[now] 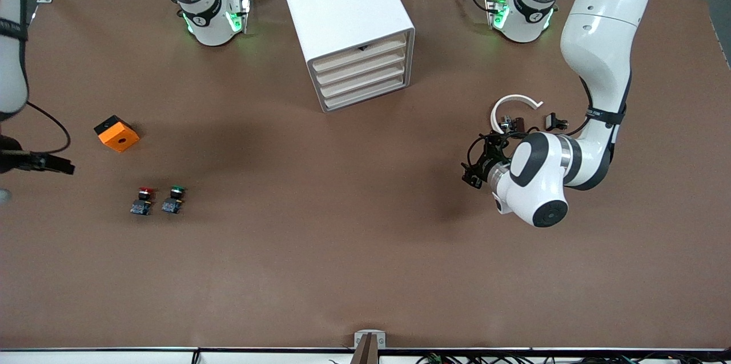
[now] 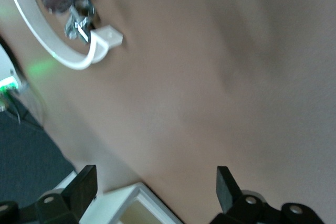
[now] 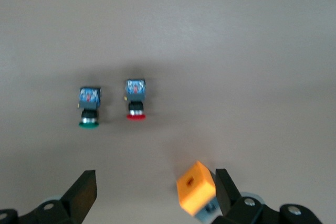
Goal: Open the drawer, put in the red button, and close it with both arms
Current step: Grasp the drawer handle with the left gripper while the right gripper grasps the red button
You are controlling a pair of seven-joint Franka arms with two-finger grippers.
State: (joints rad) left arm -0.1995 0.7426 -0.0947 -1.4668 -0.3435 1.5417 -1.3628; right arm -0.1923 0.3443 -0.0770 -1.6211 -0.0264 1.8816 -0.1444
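Observation:
The red button (image 1: pixel 143 199) lies on the brown table toward the right arm's end, its red cap showing in the right wrist view (image 3: pixel 135 99). My right gripper (image 3: pixel 153 188) hangs open and empty over the table beside the orange block, at the edge of the front view (image 1: pixel 60 166). A white cabinet (image 1: pixel 342 15) stands between the two bases, its stacked drawers (image 1: pixel 360 70) all shut. My left gripper (image 1: pixel 470 173) hovers open and empty over bare table toward the left arm's end. Between its fingers (image 2: pixel 155 184) a corner of the cabinet (image 2: pixel 131 203) shows.
A green-capped button (image 1: pixel 173 198) lies right beside the red one. An orange block (image 1: pixel 116 133) sits farther from the front camera than both buttons, next to one right finger (image 3: pixel 196 187). A white open ring (image 1: pixel 514 107) with small dark parts lies by the left arm.

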